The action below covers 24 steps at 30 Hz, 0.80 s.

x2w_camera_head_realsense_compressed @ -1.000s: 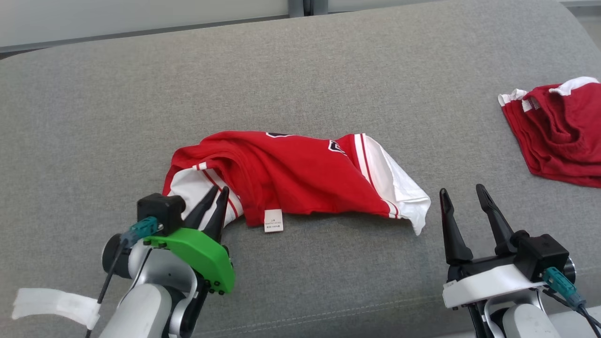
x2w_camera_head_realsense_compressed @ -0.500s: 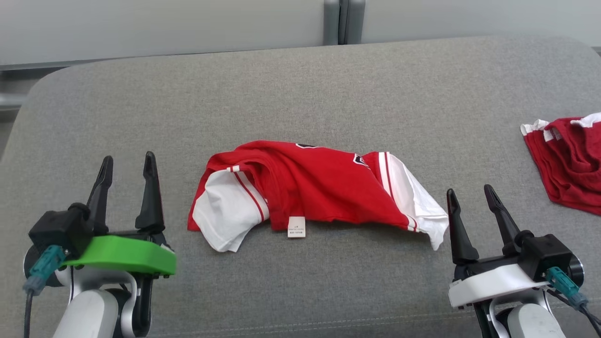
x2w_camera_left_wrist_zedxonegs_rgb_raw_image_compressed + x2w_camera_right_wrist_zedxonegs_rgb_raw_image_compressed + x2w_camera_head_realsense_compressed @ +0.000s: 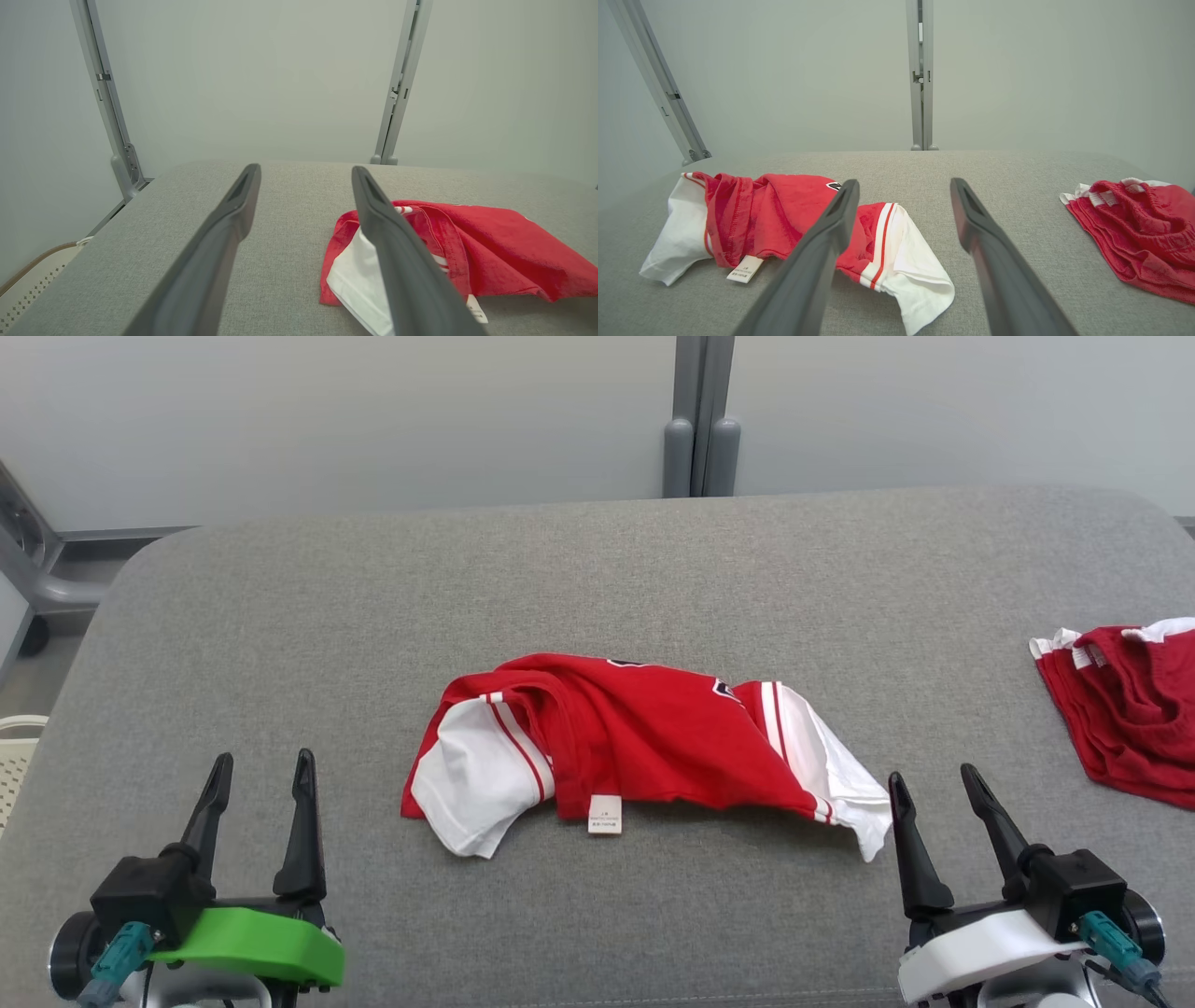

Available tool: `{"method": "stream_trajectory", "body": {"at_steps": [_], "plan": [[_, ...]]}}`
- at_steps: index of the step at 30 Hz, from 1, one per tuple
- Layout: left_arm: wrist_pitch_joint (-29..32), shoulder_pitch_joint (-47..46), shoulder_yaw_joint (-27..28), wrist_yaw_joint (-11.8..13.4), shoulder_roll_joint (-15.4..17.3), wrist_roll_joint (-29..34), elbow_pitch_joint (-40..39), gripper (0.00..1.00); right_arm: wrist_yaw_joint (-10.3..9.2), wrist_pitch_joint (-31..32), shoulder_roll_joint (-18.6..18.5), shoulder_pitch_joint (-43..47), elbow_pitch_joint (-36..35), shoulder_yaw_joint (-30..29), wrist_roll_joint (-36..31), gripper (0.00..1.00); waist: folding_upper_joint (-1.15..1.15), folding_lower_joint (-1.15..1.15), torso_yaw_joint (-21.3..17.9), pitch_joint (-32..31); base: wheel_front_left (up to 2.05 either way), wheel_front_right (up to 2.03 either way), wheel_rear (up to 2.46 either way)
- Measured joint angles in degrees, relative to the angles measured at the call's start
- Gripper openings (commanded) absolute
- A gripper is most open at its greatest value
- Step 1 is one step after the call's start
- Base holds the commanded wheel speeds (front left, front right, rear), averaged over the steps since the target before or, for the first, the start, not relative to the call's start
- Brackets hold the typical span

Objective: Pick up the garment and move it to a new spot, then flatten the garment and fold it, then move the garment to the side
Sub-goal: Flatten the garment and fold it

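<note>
The red knit garment with white sleeves and striped trim (image 3: 644, 737) lies crumpled in a long, low heap at the middle of the grey fabric-covered padded bench (image 3: 597, 569), nearer the front edge than the back. A small white label (image 3: 604, 813) hangs at its near hem. The left end effector (image 3: 263, 761), on a green mount, holds its two dark fingers spread wide and empty, well to the left of the garment's white sleeve, with bare grey fabric between. The right end effector (image 3: 934, 773), on a white mount, is likewise wide and empty, just beside the tip of the other white sleeve. A second crumpled red cloth with white trim (image 3: 1130, 709) sits far right on the bench, apart from the garment. Open fabric runs behind the garment to the rounded back edge and left to the rounded corner.
</note>
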Motion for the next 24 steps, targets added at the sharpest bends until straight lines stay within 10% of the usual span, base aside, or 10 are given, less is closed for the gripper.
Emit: {"method": "stream_trajectory", "body": {"at_steps": [24], "plan": [[4.1,1.5,-2.6,0.7,0.5,0.1,1.1,1.0,0.0,2.4,0.0,3.4,-3.7,-1.1,0.0,1.0,0.0,0.0,0.5,-1.2,0.0,0.0,0.0]]}}
